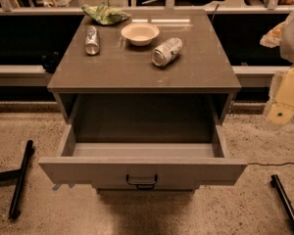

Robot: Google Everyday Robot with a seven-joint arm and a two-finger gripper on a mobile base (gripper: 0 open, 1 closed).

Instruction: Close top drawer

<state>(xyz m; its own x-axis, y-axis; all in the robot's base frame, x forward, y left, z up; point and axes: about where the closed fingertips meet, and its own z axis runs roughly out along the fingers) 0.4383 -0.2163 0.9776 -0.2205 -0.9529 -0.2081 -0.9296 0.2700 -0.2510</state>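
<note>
Speckled floor [235,204] running under everything, light looking warm and dim, shadow [147,214] pooling on the floor in front of the cabinet [137,67]. Cabinet w/ brown top sitting mid-frame. Behind it a dark panel [19,38] stretching L to R btwn a pale ledge [17,71] below and a pale rail [39,10] above. Black stand leg [20,177] lying on floor at L, black bar [285,202] angling in at btm R, thin cable [274,163] trailing across floor on R. Gripper [280,114] hanging at R edge, apart from cabinet.

Arm [293,38] comes in at the far right edge of the view, its pale segments stacked from top to bottom and largely cut off by the frame. Gripper [282,110] sits at its lower end, cream-coloured, angled down and leftward, hanging free in the air.
</note>
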